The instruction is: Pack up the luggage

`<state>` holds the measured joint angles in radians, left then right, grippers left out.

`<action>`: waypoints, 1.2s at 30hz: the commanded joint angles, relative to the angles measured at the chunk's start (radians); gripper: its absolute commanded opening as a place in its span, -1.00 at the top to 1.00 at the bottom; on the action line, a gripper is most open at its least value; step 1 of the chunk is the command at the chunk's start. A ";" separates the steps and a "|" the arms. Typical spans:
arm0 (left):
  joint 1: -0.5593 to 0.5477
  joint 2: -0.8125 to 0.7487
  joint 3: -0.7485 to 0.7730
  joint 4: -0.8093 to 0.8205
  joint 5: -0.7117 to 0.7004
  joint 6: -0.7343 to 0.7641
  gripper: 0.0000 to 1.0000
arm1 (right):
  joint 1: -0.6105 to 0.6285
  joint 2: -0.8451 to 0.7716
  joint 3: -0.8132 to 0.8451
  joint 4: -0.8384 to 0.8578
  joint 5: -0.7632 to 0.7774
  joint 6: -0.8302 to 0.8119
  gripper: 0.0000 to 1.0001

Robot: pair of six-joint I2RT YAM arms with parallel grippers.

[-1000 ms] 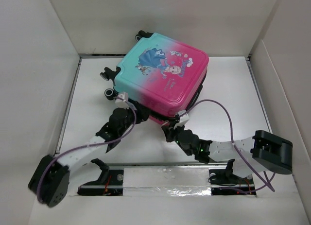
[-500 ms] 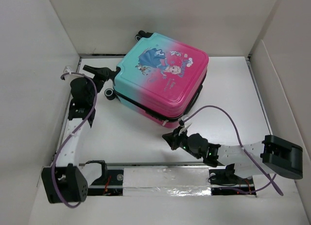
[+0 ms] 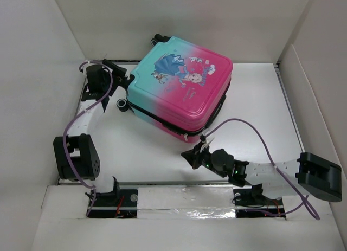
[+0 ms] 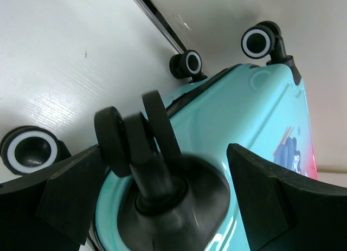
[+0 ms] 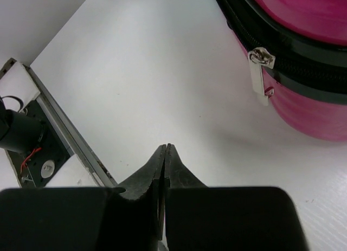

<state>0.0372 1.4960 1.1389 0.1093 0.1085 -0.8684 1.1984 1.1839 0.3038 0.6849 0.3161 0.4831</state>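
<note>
The luggage [image 3: 181, 83] lies flat and zipped shut at the back middle of the table, teal end to the left, pink end to the right. My left gripper [image 3: 120, 77] is open at its teal wheel end. In the left wrist view [image 4: 162, 202] the jaws stand wide on either side of a black caster wheel [image 4: 135, 137] on the teal shell [image 4: 260, 110]. My right gripper [image 3: 188, 153] is held shut and empty above the table just in front of the pink corner [image 5: 303, 99]. Its tips [image 5: 164, 149] are pressed together, apart from the silver zipper pull [image 5: 260, 72].
White walls box in the table on the left, back and right. A metal rail [image 3: 184, 199] with the arm bases runs along the near edge. Other wheels [image 4: 33, 149] [image 4: 187, 63] stick out at the luggage's left end. A purple cable [image 3: 244, 126] loops above the right arm.
A second ago both grippers were at the luggage's front edge. The left arm swung left and back, opening wider at the wheel end. The right gripper pulled back toward the front and has held still since.
</note>
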 commanded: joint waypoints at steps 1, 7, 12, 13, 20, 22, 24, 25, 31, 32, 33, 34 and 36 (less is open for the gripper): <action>0.015 0.050 0.084 0.006 0.025 0.014 -0.79 | 0.001 -0.030 -0.009 -0.001 -0.005 0.005 0.92; 0.024 0.148 0.150 0.013 0.075 -0.010 -0.75 | 0.021 -0.110 -0.029 -0.080 0.006 0.011 0.50; 0.024 0.170 0.142 0.090 0.111 -0.053 -0.60 | 0.030 -0.259 -0.052 -0.194 0.037 0.028 0.29; 0.024 0.175 0.142 0.099 0.114 -0.060 -0.56 | 0.039 -0.283 -0.058 -0.211 0.044 0.029 0.23; 0.033 0.179 0.096 0.213 0.160 -0.093 0.85 | 0.040 -0.449 -0.058 -0.367 0.116 0.038 -0.27; 0.033 0.161 0.067 0.243 0.160 -0.086 1.00 | 0.040 -0.483 -0.055 -0.422 0.153 0.040 -0.19; 0.033 0.130 -0.006 0.307 0.143 -0.073 1.00 | 0.012 -0.500 -0.046 -0.479 0.163 0.043 0.11; 0.033 0.086 -0.040 0.338 0.135 -0.075 1.00 | 0.000 -0.509 -0.045 -0.498 0.164 0.049 0.32; 0.006 -0.129 -0.358 0.549 0.059 -0.133 1.00 | -0.170 -0.549 -0.043 -0.576 0.111 0.055 0.91; -0.016 -0.155 -0.398 0.569 0.036 -0.136 1.00 | -0.207 -0.561 -0.037 -0.575 0.091 0.042 0.91; -0.031 -0.180 -0.462 0.585 0.022 -0.135 1.00 | -0.245 -0.567 -0.029 -0.571 0.062 0.007 0.95; -0.043 -0.227 -0.490 0.593 0.008 -0.133 1.00 | -0.331 -0.570 -0.010 -0.568 -0.004 -0.014 0.98; -0.065 -0.278 -0.572 0.607 -0.015 -0.129 1.00 | -0.423 -0.572 0.023 -0.585 -0.072 -0.078 1.00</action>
<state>0.0235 1.3010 0.6487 0.5995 0.0834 -1.0843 0.8715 0.6250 0.2562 0.1097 0.3519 0.4946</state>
